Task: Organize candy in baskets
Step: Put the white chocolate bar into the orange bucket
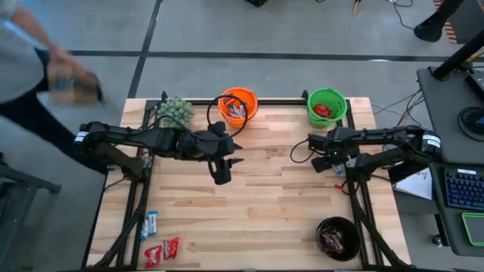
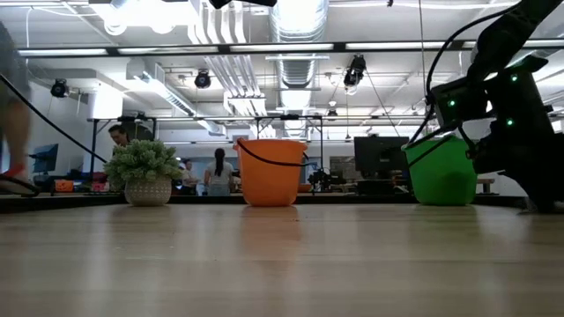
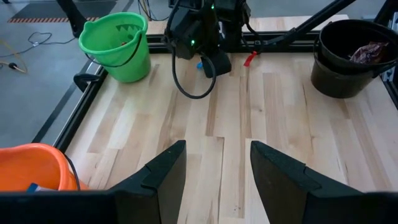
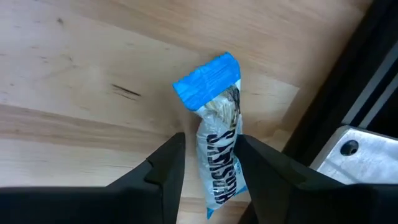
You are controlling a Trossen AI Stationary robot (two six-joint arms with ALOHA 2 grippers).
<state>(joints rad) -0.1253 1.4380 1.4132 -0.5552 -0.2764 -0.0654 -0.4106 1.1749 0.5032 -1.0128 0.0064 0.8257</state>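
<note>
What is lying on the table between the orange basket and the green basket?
Nothing: in the high view the wood between the orange basket and the green basket is bare.
</note>
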